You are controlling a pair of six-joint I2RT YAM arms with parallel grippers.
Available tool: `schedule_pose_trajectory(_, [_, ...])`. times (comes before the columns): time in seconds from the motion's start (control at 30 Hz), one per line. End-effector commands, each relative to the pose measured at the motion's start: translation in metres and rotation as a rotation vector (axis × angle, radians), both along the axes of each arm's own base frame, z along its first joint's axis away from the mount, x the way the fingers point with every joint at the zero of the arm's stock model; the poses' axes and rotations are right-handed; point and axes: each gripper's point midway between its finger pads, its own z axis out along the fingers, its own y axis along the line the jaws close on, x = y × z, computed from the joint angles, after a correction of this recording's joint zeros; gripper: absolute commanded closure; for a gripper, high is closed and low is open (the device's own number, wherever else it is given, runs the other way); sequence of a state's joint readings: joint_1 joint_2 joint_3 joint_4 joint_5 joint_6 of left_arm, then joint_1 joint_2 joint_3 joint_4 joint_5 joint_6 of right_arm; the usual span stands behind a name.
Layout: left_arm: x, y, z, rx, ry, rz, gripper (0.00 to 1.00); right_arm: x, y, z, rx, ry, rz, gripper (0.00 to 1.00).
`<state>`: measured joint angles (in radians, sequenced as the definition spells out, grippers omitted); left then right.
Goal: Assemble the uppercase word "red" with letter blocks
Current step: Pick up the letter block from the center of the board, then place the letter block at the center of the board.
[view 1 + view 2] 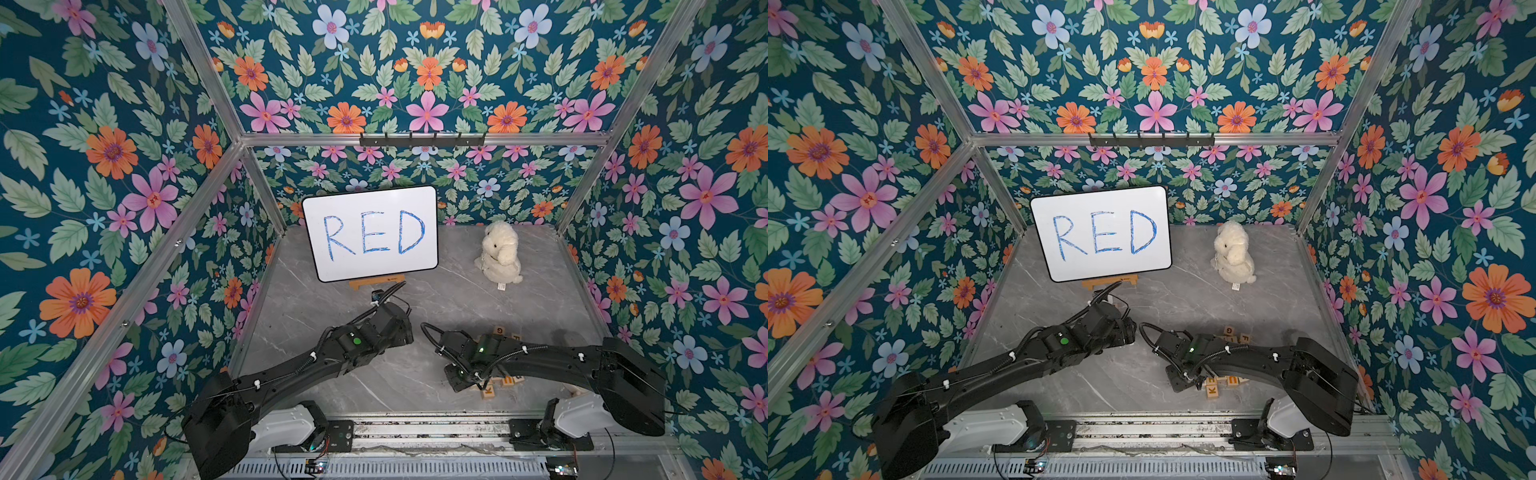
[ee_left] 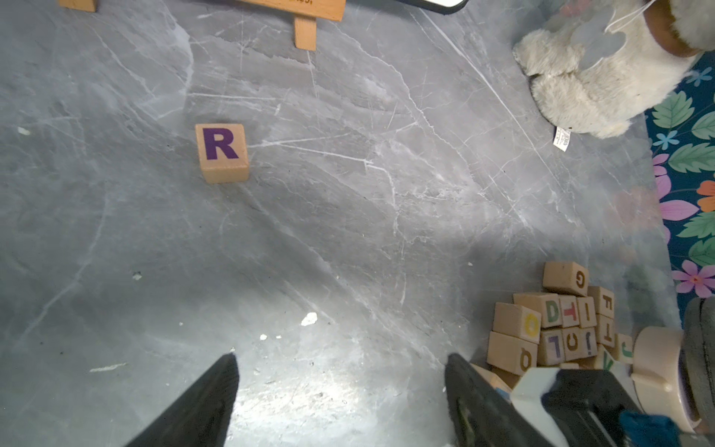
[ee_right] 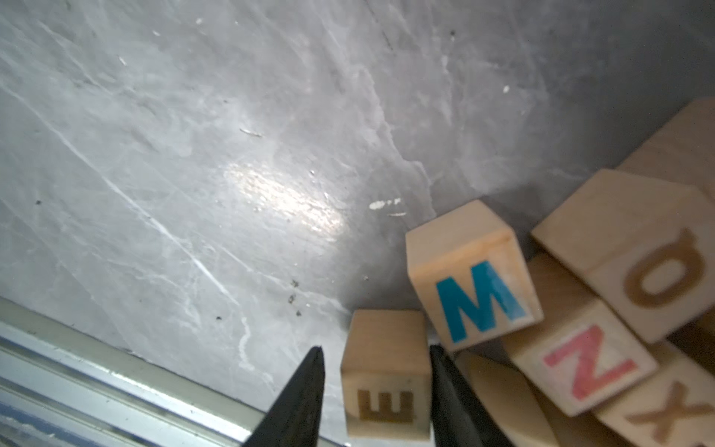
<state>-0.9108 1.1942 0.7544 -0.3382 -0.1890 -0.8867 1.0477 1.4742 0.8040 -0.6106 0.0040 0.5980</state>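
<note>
A wooden block with a purple R [image 2: 221, 151] lies alone on the grey table, ahead of my left gripper [image 2: 342, 363]. That gripper is open and holds nothing. The other letter blocks [image 2: 561, 325] are piled to one side, among them one with a green D [image 2: 552, 311]. My right gripper [image 3: 375, 354] straddles a block with a brownish E [image 3: 387, 375] at the pile's edge. One finger [image 3: 441, 371] touches the block and a narrow gap remains at the other. In both top views the right arm covers most of the pile [image 1: 498, 331] [image 1: 1228, 331].
A whiteboard reading RED [image 1: 370, 232] stands on a wooden stand [image 1: 376, 282] at the back, with a white plush toy [image 1: 498, 251] to its right. Blocks M [image 3: 476, 298] and N [image 3: 580, 371] crowd the E block. A metal rail [image 3: 77, 367] edges the table's front.
</note>
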Motion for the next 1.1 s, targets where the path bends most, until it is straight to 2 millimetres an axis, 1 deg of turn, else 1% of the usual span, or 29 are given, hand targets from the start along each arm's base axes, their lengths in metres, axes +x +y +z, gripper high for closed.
schedule_pose_trajectory(0.0, [0.007, 0.010, 0.004, 0.042, -0.030, 0.046, 0.15, 0.001, -0.001, 0.001, -0.019, 0.000, -0.012, 0.60])
schedule_pose_trajectory(0.13, [0.013, 0.017, 0.016, 0.054, -0.073, 0.083, 0.16, 0.002, 0.004, 0.006, -0.019, 0.009, -0.019, 0.65])
schedule_pose_trajectory(0.17, [0.014, 0.018, 0.018, 0.051, -0.086, 0.091, 0.17, 0.003, 0.006, 0.008, -0.017, 0.013, -0.020, 0.69])
schedule_pose_trajectory(0.2, [0.016, 0.019, 0.020, 0.048, -0.097, 0.098, 0.17, 0.003, 0.007, 0.010, -0.018, 0.016, -0.021, 0.71])
schedule_pose_trajectory(0.37, [0.024, 0.023, 0.029, 0.041, -0.146, 0.134, 0.19, 0.006, 0.009, 0.020, -0.023, 0.010, -0.046, 0.73])
schedule_pose_trajectory(0.53, [0.026, 0.028, 0.031, 0.048, -0.159, 0.153, 0.20, 0.014, 0.012, 0.043, 0.009, -0.029, -0.090, 0.76])
schedule_pose_trajectory(0.63, [0.026, 0.033, 0.033, 0.052, -0.175, 0.167, 0.20, 0.026, 0.010, 0.061, 0.012, -0.089, -0.150, 0.79])
schedule_pose_trajectory(0.77, [0.026, 0.039, 0.031, 0.051, -0.176, 0.185, 0.20, 0.041, 0.018, 0.080, 0.087, -0.114, -0.220, 0.79])
schedule_pose_trajectory(0.9, [0.024, 0.044, 0.029, 0.055, -0.166, 0.208, 0.20, 0.062, 0.025, 0.082, 0.196, -0.037, -0.341, 0.79])
schedule_pose_trajectory(1.03, [0.023, 0.053, 0.030, 0.054, -0.169, 0.239, 0.21, 0.083, 0.008, 0.082, 0.109, -0.013, -0.444, 0.79])
schedule_pose_trajectory(1.07, [0.022, 0.054, 0.030, 0.052, -0.169, 0.243, 0.21, 0.088, 0.007, 0.083, 0.105, -0.009, -0.474, 0.79])
